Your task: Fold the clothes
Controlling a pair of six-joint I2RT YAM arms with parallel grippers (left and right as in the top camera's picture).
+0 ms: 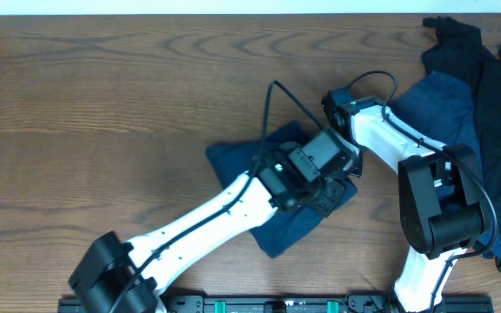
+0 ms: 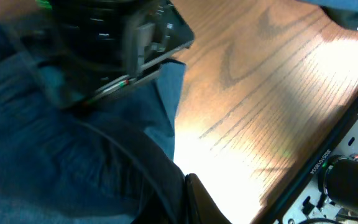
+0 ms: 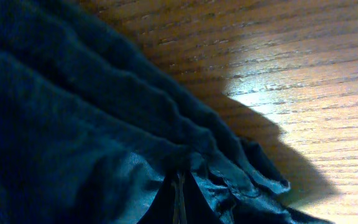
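Note:
A dark navy garment (image 1: 272, 222), folded into a rough rectangle, lies in the middle of the table. My left gripper (image 1: 333, 193) is at its right edge; in the left wrist view its fingers (image 2: 185, 199) are closed on a fold of the blue cloth (image 2: 55, 155). My right gripper (image 1: 346, 163) reaches down just beyond it onto the same edge. In the right wrist view its fingers (image 3: 179, 199) are pinched together on wrinkled navy cloth (image 3: 73, 124). Buttons and label are hidden.
A pile of more dark navy and blue clothes (image 1: 481, 96) lies at the table's right side, also showing at the top of the left wrist view (image 2: 353, 6). Bare wooden table (image 1: 103, 104) spreads left and behind. A black rail (image 2: 347, 168) runs along the front edge.

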